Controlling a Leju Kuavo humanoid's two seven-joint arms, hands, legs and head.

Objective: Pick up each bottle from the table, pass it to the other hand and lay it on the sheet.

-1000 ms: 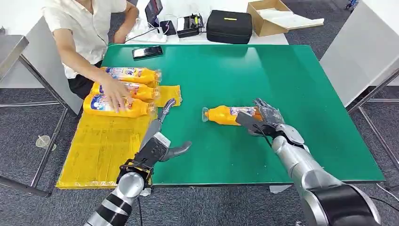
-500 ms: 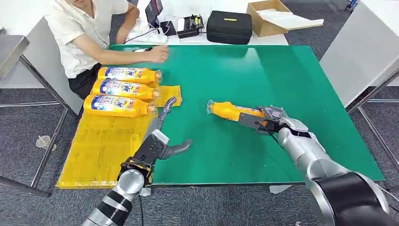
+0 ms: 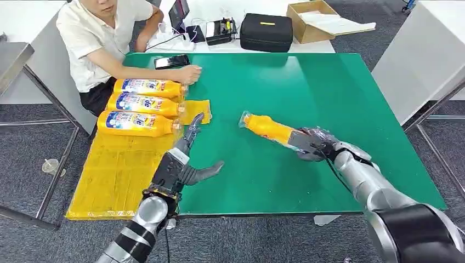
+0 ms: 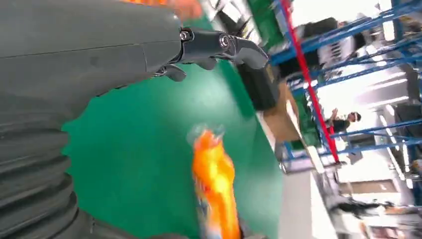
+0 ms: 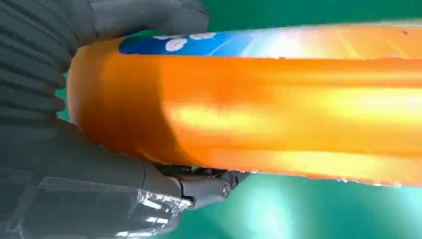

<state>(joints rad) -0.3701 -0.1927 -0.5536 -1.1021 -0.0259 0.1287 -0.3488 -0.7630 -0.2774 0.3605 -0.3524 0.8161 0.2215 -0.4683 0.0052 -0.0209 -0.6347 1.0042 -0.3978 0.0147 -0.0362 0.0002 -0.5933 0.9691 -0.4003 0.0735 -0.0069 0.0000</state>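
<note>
glossy orange plastic bottle with blue label, grasped at its base by right robot hand, neck angled over smooth green bench, left robot hand empty, fingers spread, beside crinkled yellow sheet

Silver arms, grey ribbed wrist covers (screws visible)

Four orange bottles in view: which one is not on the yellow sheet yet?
The bottle over the green table, gripped at its base by the right robot hand. The other three lie side by side on the sheet.
</note>
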